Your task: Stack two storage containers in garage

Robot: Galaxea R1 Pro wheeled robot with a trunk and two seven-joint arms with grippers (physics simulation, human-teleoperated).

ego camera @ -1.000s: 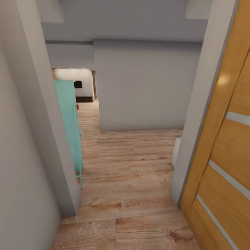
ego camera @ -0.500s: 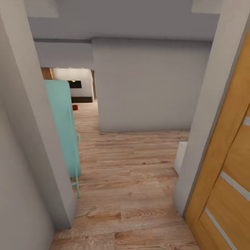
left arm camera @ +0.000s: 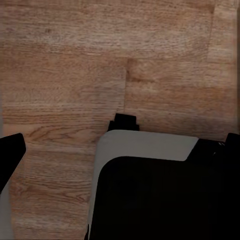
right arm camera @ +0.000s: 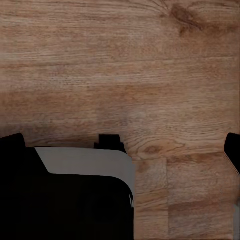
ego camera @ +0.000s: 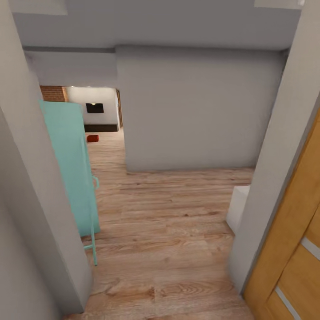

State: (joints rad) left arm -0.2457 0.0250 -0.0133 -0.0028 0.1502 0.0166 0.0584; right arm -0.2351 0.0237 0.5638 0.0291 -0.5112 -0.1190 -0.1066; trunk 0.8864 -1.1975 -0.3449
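Observation:
Far down the wood-plank passage, a small red-orange storage container (ego camera: pixel 93 138) sits on the floor of the living room, beside a dark low cabinet (ego camera: pixel 102 128) and a brick fireplace (ego camera: pixel 52 93). I see just this one container. In the left wrist view my left gripper (left arm camera: pixel 120 150) hangs open over the planks, its dark fingertips (left arm camera: pixel 10 155) wide apart and holding nothing. My right gripper (right arm camera: pixel 122 145) is likewise open above the wood floor, with its fingertips (right arm camera: pixel 233 150) at the edges of the right wrist view.
I am in a doorway between a grey wall (ego camera: pixel 26 186) on the left and an orange wood-panelled door (ego camera: pixel 293 240) on the right. A tall teal panel (ego camera: pixel 71 169) stands just past the left wall. A grey wall block (ego camera: pixel 195 111) faces me, and a white box (ego camera: pixel 238 209) sits low right.
The whole view has shifted as the camera moved forward through the doorway. The brick fireplace and the red-orange container have come into sight in the far room.

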